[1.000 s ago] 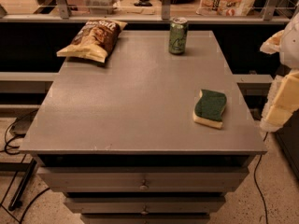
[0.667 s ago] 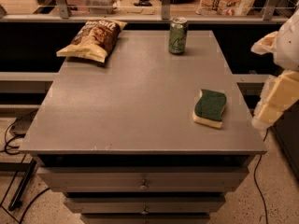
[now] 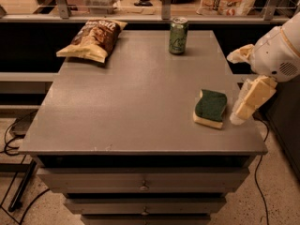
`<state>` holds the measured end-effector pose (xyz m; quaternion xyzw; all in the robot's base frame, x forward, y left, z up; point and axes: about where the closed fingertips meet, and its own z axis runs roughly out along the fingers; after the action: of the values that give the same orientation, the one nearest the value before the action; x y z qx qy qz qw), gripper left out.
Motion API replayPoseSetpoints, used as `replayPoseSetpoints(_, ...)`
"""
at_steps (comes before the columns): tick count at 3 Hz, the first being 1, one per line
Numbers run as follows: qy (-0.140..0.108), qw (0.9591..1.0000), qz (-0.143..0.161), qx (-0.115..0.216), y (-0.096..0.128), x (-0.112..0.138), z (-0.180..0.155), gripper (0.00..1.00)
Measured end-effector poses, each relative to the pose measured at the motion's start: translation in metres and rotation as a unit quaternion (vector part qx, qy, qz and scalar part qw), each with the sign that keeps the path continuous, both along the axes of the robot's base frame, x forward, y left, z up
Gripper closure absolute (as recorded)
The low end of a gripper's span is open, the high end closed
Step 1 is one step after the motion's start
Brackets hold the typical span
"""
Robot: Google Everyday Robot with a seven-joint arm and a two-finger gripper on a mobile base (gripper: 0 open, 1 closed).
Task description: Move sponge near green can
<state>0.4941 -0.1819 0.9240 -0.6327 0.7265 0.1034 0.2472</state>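
Note:
The sponge [image 3: 210, 108], dark green on top over pale yellow foam, lies flat near the right front of the grey table [image 3: 131, 102]. The green can [image 3: 178, 35] stands upright at the table's far edge, well behind the sponge. My gripper [image 3: 233, 89] hangs over the table's right edge, just right of the sponge. Its two pale yellow padded fingers [image 3: 251, 99] are spread apart and hold nothing. The lower finger's tip is close to the sponge's right side, apart from it.
A brown-and-yellow chip bag [image 3: 93, 39] lies at the table's far left corner. Drawers sit below the tabletop. A shelf rail with bags and boxes runs behind the table. Cables lie on the floor at left and right.
My gripper has moved left and a little down, from beyond the table's right edge to just beside the sponge. The sponge, can and bag have not moved.

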Motion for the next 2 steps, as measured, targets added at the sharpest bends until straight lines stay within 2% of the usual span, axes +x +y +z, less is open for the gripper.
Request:
replayPoseSetpoints(1, 0.000, 1.0000, 0.000, 0.000, 0.000, 0.000, 0.000, 0.00)
replayPoseSetpoints(2, 0.003, 0.9998, -0.008, 0.020, 0.001, 0.011, -0.014, 0.00)
